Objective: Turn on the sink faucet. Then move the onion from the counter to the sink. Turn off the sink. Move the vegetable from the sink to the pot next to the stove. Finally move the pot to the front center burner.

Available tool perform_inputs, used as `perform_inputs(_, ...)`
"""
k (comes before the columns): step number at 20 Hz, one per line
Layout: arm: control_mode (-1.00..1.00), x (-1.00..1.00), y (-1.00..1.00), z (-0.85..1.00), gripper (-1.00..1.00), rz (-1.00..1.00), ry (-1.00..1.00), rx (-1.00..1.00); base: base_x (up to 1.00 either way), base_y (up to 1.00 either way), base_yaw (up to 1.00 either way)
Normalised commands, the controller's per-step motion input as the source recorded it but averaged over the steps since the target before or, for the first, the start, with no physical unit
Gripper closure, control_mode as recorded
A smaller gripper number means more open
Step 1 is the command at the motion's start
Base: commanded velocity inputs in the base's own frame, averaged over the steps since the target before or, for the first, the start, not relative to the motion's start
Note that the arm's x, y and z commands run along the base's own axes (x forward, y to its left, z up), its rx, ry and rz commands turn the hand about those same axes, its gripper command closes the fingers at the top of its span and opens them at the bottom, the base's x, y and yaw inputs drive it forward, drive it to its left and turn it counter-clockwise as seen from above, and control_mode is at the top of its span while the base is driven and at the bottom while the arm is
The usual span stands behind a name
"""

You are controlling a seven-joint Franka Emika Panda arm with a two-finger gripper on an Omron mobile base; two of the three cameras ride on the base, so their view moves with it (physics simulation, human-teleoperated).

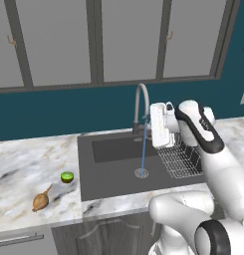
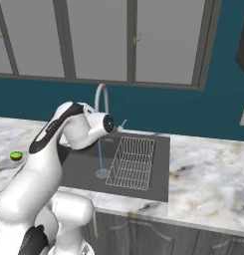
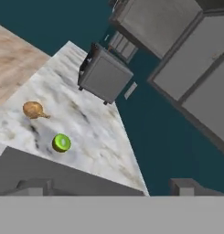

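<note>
Water runs in a thin blue stream [image 1: 143, 149] from the silver gooseneck faucet [image 1: 140, 102] into the dark grey sink [image 1: 113, 174]. My gripper [image 1: 153, 130] hovers open just right of the faucet, above the basin, pointing left with nothing between its fingertips [image 3: 33, 186]. The tan onion [image 1: 40, 200] lies on the marble counter [image 1: 24, 164] left of the sink; it also shows as the onion [image 3: 33, 109] in the hand view. The faucet [image 2: 101, 97] and its side lever [image 2: 122, 123] stand right by my hand. The stove is out of view.
A green-topped kiwi half [image 1: 67, 177] sits between the onion and the sink's left edge. A wire rack [image 1: 181, 155] fills the basin's right part. A grey toaster [image 3: 104, 73] stands further along the counter. Cabinets hang above the teal wall.
</note>
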Motion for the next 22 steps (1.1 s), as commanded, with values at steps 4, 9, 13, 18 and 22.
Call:
perform_inputs(4, -1.00, -0.19, 1.00, 0.00, -1.00, 0.11, 0.01, -0.23, 0.00, 0.00, 0.00)
perform_inputs(9, -1.00, -0.06, 0.76, 0.00, -1.00, 0.19, 0.00, -0.24, 0.00, 0.00, 0.00)
perform_inputs(13, -1.00, 0.00, 0.61, 0.00, -1.00, 0.16, 0.00, -0.21, 0.00, 0.00, 0.00)
perform_inputs(18, -1.00, -0.02, 0.63, 0.00, -1.00, 0.14, 0.00, -0.19, 0.00, 0.00, 0.00)
perform_inputs(22, -1.00, -0.16, 0.55, -0.07, -1.00, 0.22, -0.02, -0.20, 0.00, 0.00, 0.00)
